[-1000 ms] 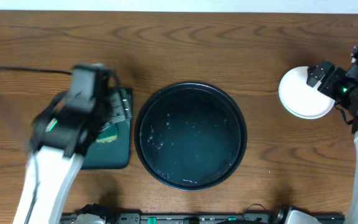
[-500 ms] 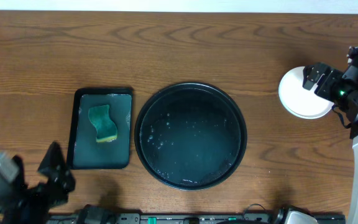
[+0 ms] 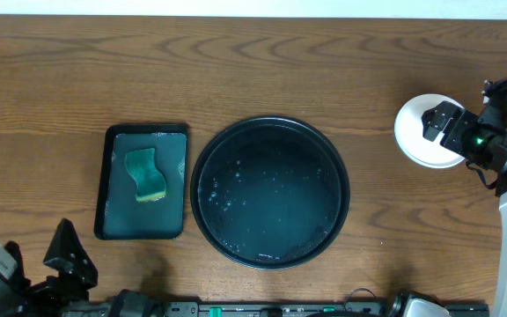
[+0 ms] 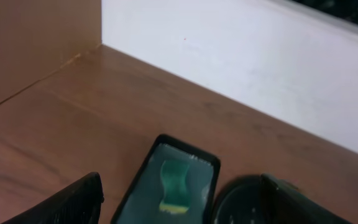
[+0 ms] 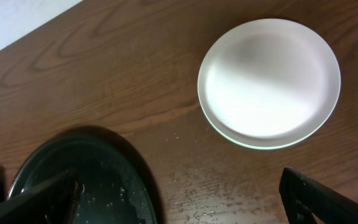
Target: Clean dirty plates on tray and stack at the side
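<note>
Plates sat stacked at upper right of the right wrist view; judged light, stiff, slick, chip-prone, best pinched at the rim. Spread wide and empty stood left gripper and right gripper.

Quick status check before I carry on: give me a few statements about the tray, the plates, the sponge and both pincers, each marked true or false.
1. The round black tray holds no plates. True.
2. The sponge lies in the round black tray. False: it lies in the green rectangular tray to that tray's left.
3. The plates sit stacked on the tabletop, to the right of the round tray. True.
4. The right pincer is shut on a plate. False: it is open above the stack's edge and holds nothing.
5. The left pincer hovers over the sponge. False: it is open at the table's near left corner, away from the sponge.
</note>
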Robot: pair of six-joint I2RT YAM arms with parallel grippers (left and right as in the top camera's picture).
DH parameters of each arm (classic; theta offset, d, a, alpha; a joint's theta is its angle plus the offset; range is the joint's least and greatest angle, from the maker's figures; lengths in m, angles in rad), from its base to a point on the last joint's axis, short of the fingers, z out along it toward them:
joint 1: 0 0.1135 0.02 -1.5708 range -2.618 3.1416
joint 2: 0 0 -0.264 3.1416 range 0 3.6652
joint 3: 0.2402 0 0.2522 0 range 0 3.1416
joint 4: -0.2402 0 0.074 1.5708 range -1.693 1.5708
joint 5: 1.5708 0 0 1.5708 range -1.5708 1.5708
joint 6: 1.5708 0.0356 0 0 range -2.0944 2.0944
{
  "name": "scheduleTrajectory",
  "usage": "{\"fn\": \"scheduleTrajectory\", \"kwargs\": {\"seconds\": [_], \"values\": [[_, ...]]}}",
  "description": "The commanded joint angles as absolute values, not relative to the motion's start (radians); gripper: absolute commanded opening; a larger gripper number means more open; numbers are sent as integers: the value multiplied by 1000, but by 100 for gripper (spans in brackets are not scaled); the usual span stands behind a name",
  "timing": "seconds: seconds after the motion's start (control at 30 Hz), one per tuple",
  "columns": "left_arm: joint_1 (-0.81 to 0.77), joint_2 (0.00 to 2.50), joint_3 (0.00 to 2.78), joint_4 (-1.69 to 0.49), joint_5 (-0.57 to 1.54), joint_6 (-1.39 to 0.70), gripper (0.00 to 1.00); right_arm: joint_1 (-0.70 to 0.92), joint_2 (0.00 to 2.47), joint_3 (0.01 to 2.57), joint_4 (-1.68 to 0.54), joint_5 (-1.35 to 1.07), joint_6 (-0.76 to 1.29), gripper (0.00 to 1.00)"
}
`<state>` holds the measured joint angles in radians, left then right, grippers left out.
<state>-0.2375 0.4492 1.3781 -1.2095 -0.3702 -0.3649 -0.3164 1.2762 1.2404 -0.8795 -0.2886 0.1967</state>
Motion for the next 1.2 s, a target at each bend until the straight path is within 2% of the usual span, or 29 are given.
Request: {"fn": "scheduleTrajectory", "kwargs": {"seconds": [0.0, 0.5, 1.17], "values": [[-240, 453, 1378, -1240, -387, -356, 80, -310, 1277, 1245, -883, -295, 186, 99], [-240, 453, 1378, -1401, -387, -356, 80, -310, 1277, 1245, -883, -297, 186, 99], [-240, 453, 1378, -1402, -387, -355, 80, -310, 1277, 1245, -883, -297, 186, 99]]}}
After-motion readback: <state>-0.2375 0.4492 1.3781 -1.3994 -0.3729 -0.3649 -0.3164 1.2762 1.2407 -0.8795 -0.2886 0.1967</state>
